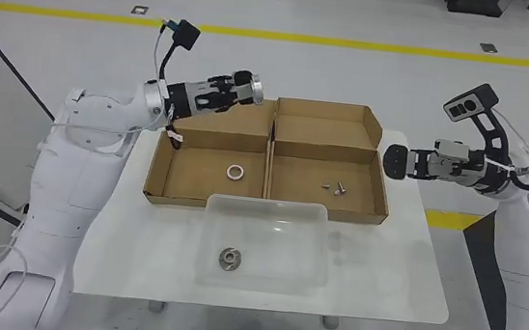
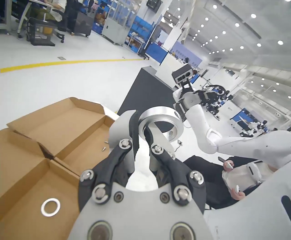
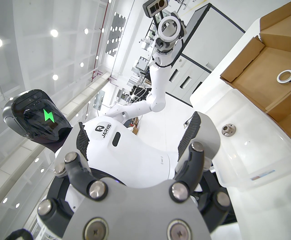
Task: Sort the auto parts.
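My left gripper (image 2: 141, 127) is shut on a large silver metal ring (image 2: 161, 123), one finger inside it and one outside. In the top view this gripper (image 1: 245, 87) hovers over the back left compartment of the cardboard tray (image 1: 271, 146). The ring (image 3: 169, 28) shows far off in the right wrist view. A flat washer (image 1: 235, 173) lies in the front left compartment, and three small screws (image 1: 334, 185) lie in the front right one. A small flanged metal hub (image 1: 229, 257) sits in the clear plastic bin (image 1: 313, 214). My right gripper (image 3: 138, 134) stands open and empty at the table's right edge (image 1: 393, 162).
The white table (image 1: 408, 277) carries the cardboard tray at the back and the clear bin in front of it. Bare table surface lies to the right of the bin. A yellow floor line (image 1: 403, 50) runs behind the table.
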